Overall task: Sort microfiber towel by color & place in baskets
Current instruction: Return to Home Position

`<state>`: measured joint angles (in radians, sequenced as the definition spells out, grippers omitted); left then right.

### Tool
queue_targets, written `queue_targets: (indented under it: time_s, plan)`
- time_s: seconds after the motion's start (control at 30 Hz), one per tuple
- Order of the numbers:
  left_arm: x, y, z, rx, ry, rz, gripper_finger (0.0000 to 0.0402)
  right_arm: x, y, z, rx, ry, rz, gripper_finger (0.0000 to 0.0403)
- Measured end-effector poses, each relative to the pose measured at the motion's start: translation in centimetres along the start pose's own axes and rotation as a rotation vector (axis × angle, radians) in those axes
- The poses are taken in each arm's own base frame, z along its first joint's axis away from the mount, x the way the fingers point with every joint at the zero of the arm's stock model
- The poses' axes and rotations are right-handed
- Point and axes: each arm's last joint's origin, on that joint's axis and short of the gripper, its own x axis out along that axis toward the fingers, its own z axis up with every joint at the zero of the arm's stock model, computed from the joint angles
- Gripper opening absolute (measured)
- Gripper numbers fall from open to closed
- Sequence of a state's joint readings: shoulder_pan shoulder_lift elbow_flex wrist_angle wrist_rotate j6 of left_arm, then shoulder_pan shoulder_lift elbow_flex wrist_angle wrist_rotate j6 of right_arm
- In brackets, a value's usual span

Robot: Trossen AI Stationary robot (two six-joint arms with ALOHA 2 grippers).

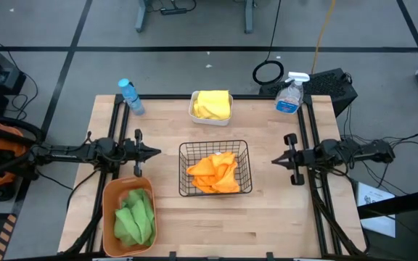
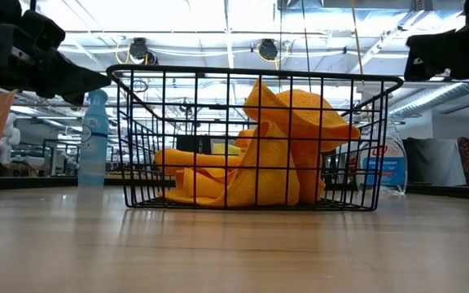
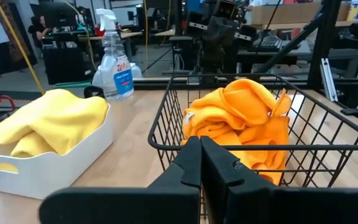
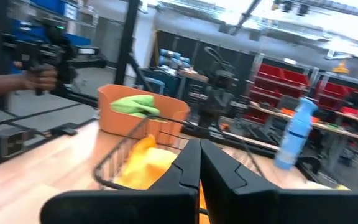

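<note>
Orange towels (image 1: 215, 172) lie heaped in the black wire basket (image 1: 214, 145) at the table's middle; they also show in the low view (image 2: 259, 159) and the left wrist view (image 3: 241, 118). Yellow towels (image 1: 212, 104) fill the white tub (image 1: 194, 112) at the far side. Green towels (image 1: 135, 217) lie in the orange-brown tub (image 1: 109, 210) at the near left. My left gripper (image 1: 157, 151) is shut and empty, left of the basket. My right gripper (image 1: 274, 159) is shut and empty, right of the basket.
A blue-capped water bottle (image 1: 130, 96) stands at the far left and a clear spray bottle (image 1: 290, 94) at the far right. Bare wood lies along the table's near edge. A person's hand (image 4: 39, 78) shows in the room beyond the table.
</note>
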<state>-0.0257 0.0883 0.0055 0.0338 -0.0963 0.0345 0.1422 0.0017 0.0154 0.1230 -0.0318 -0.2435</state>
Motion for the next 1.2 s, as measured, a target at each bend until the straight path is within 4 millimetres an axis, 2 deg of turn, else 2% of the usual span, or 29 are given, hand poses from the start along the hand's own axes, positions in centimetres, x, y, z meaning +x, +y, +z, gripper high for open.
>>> queue_targets:
  time_s: [0.37,0.83,1.2]
  plan:
    - [0.0,0.0,-0.1,-0.002,0.006,-0.002,0.0,-0.1,-0.6,-1.2,0.099,0.112,-0.037,0.0]
    - [0.0,-0.1,-0.1,0.001,0.013,-0.018,0.0,-0.1,-0.6,-1.2,0.072,0.117,-0.037,0.0]
    - [0.0,-0.1,-0.2,0.027,0.016,-0.029,0.0,-0.1,-0.6,-1.2,0.124,0.116,-0.04,0.0]
